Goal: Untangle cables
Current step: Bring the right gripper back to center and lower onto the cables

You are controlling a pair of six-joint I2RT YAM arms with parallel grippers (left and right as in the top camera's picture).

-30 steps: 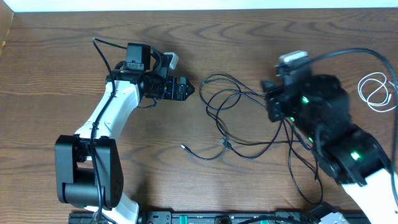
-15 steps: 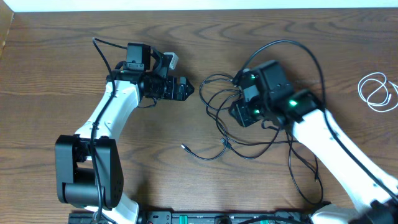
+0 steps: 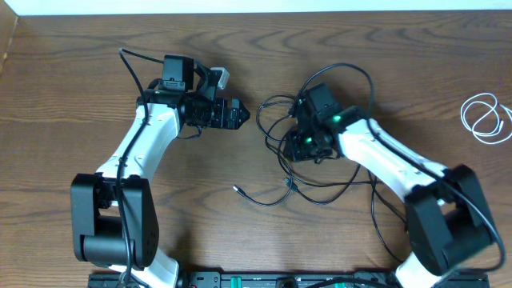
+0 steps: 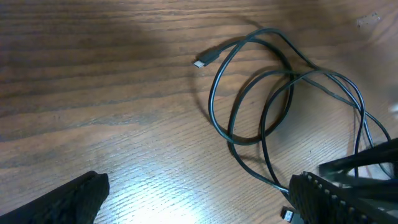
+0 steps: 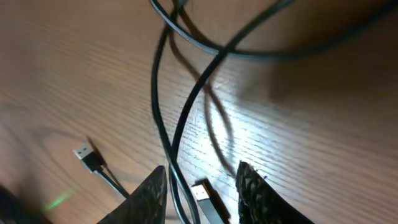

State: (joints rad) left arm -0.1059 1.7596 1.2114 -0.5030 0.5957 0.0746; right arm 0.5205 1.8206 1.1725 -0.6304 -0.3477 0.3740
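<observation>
The black cable lies in tangled loops at the table's middle right, one plug end trailing left. My right gripper is down over the tangle's left side. In the right wrist view its fingers are open a narrow way and straddle two black strands and a small plug without pinching them. My left gripper hovers wide open left of the tangle, nothing between its fingers; the black loops lie ahead of it. The white cable sits coiled apart at the far right.
A USB plug lies on the wood left of my right fingers. The right arm's own thick black wire arches above the tangle. The table's back edge runs along the top.
My right arm swung left from near the white cable and came down onto the black tangle, its jaws narrowing. The left arm has stayed still.
</observation>
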